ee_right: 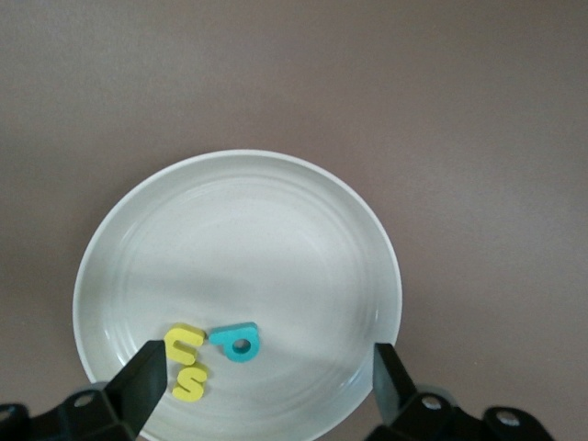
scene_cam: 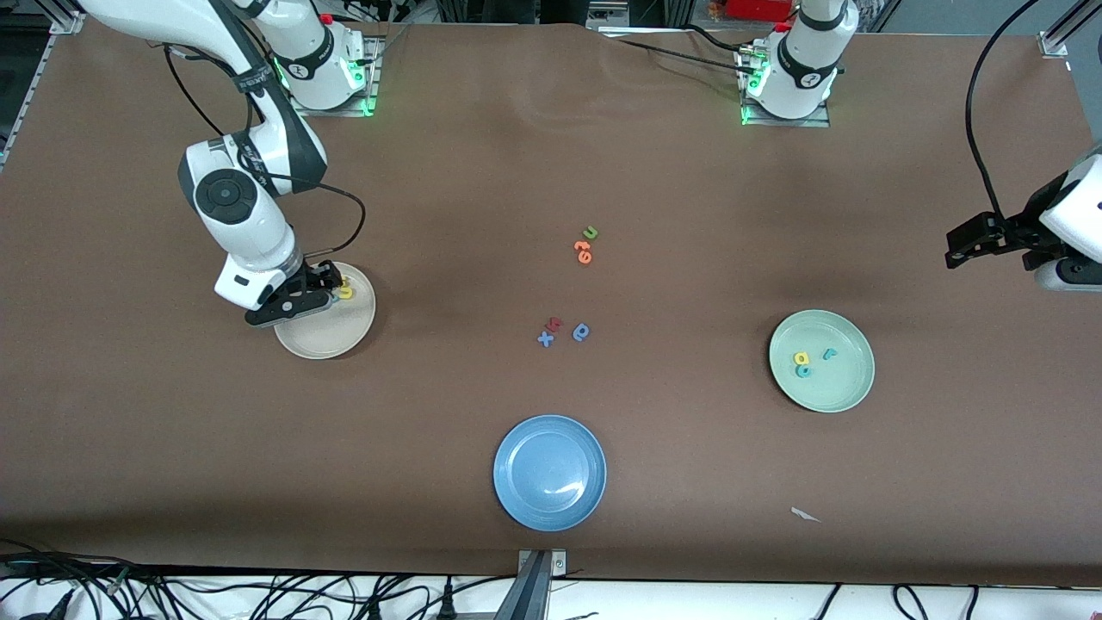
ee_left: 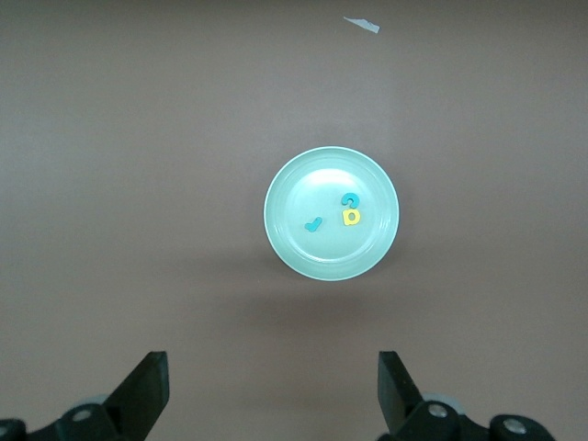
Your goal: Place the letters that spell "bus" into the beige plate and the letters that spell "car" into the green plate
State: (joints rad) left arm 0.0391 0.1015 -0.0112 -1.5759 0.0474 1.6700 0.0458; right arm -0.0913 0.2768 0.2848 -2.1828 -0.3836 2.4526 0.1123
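A plain brown worktop (scene_cam: 430,172) is seen throughout. The beige plate (ee_right: 276,230) is cream, unpatterned, and carries a yellow u (ee_right: 183,343), a yellow s (ee_right: 190,382) and a teal b (ee_right: 238,342). The green plate (ee_left: 303,257) is pale mint, with a teal c (ee_left: 350,199), a yellow a (ee_left: 351,217) and a teal r (ee_left: 313,223). A plain blue plate (scene_cam: 516,499) is shown, along with a green u (scene_cam: 591,232), orange letters (scene_cam: 584,251), a blue x (scene_cam: 545,339) and a darker blue round letter (scene_cam: 581,332).

Right gripper (ee_right: 266,386) low, jaws wide; left gripper (ee_left: 273,390) raised (waiting, open)
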